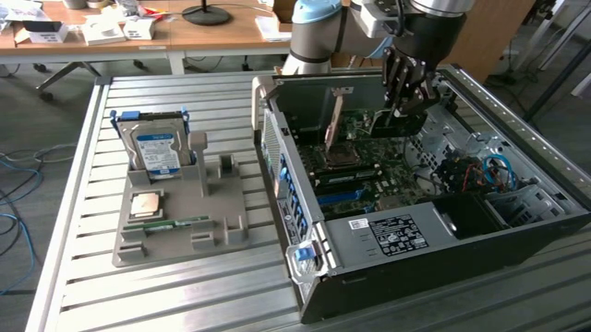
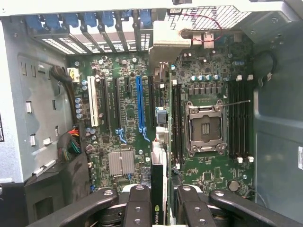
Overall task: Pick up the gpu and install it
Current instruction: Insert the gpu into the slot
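The slatted aluminium table [image 1: 74,207] carries two items. Toward the exterior view's right lies the open black-and-grey steel computer case [image 1: 443,270]. Its side is open and the green motherboard [image 1: 392,183] is exposed on its floor. Toward the exterior view's left, near the case, sits the grey moulded plastic parts fixture [image 1: 221,232]. The fixture holds the silver hard drive with the blue label [image 1: 157,149] upright at its far end. The narrow green memory stick [image 1: 171,224] lies flat near its front.

The black multi-link gripper [image 1: 409,107] reaches down into the case from above. Its fingers [image 2: 139,203] are pressed against both faces of the gpu [image 2: 159,175], a thin flat expansion card with a dark edge. The card is pinched upright, edge-on to the wrist camera. The gpu stands over the motherboard, between the long blue expansion slot [image 2: 138,104] and the square silver processor socket [image 2: 204,125]. Whether its lower edge is seated in a slot cannot be determined.
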Tool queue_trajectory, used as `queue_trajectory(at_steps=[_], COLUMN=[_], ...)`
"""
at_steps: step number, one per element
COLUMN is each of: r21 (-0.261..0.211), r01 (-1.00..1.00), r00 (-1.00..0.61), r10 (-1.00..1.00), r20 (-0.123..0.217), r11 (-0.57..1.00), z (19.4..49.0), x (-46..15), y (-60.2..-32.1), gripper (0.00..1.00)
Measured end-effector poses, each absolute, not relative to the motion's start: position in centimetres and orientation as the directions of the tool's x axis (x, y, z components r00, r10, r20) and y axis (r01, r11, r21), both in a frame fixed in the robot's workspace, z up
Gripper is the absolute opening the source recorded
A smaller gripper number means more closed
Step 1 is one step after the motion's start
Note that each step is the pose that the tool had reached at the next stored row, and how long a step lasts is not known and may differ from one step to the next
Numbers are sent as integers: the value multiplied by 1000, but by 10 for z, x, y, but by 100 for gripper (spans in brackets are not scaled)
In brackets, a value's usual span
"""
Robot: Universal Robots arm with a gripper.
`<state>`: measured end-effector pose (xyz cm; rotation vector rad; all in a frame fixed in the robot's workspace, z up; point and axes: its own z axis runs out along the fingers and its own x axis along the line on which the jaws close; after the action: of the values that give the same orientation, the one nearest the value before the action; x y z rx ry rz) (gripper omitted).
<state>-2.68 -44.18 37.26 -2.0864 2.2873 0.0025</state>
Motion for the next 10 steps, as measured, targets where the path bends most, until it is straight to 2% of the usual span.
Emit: queue_trajectory(at_steps=[10], r21=[-30], r01=[-995], r00=[-91], r10=[-995], r20=[-35], r11=[92], z=[370], x=[-27], y=[-442], gripper=[26])
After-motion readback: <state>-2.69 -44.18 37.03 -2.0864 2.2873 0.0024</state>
